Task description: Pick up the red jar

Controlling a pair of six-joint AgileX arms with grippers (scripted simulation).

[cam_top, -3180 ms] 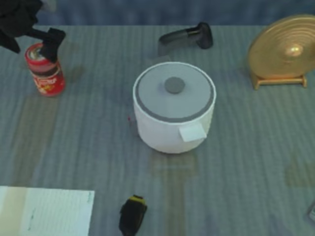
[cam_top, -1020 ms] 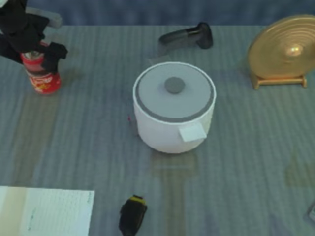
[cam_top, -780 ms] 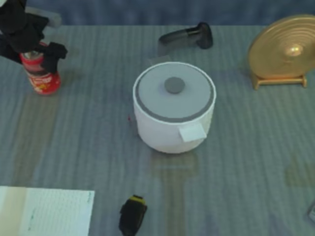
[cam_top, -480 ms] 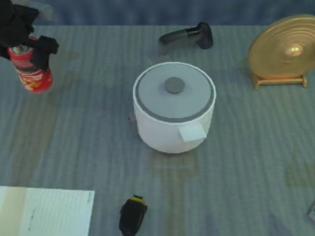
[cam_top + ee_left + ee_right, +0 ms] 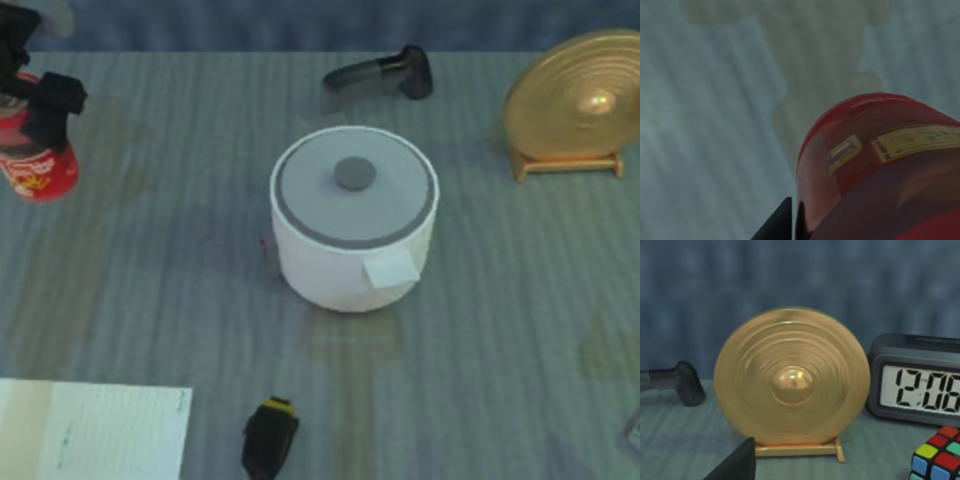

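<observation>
The red jar [image 5: 35, 170], with its white-yellow label, hangs above the table's far left edge. My left gripper [image 5: 30, 95] is shut on its upper part, black fingers on either side of the lid. In the left wrist view the red jar [image 5: 880, 165] fills the lower right, one dark finger [image 5: 777, 227] presses against its side, and a pale shadow lies on the table below. My right arm is parked at the table's near right corner. One dark finger [image 5: 737, 465] shows in the right wrist view, with nothing held.
A large white pot [image 5: 355, 215] with a grey lid stands mid-table. A golden disc on a stand [image 5: 580, 100] is at the back right, a black handle-shaped object [image 5: 385, 72] behind the pot. A white sheet [image 5: 95, 430] and a black-yellow device [image 5: 270, 435] lie in front. A clock [image 5: 917, 380] and cube [image 5: 937, 455] sit right.
The left gripper closed on the red jar and has carried it up and to the left, off the table. Nothing else has moved.
</observation>
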